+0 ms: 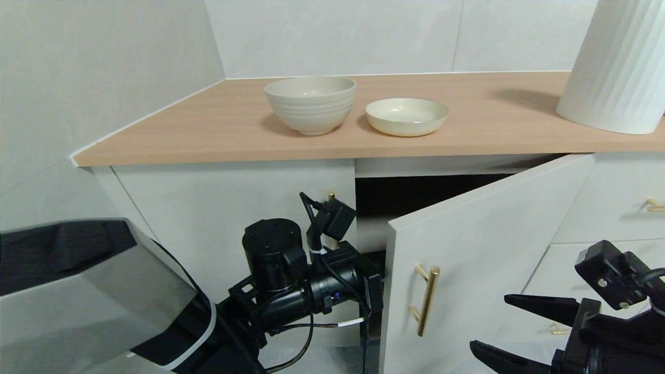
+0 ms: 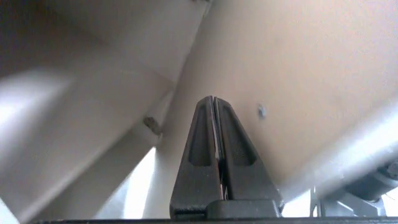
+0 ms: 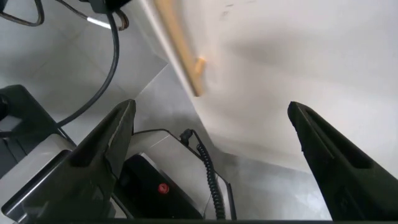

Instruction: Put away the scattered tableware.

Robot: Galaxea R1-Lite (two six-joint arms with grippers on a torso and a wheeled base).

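Table (image 1: 208,140): wooden top, carrying the tableware.
Cupboard door (image 1: 483,249): standing ajar under the table.
Ribbed white container (image 1: 618,72): at the table's right end.
Bowl (image 1: 310,104): deep, cream, upright, mid-table.
Dish (image 1: 407,116): shallow, just beside the bowl on its right, not touching it.
Right claw (image 1: 491,322): spread wide, empty, low before the door's face.
Left claw (image 2: 213,99): pressed closed on nothing, low at the cupboard gap.
Door handle (image 1: 427,298): brass, upright.
Bowl and dish sit above both claws. Both are round, so there is no long axis. The left arm looks nearer.
Markings: none legible.
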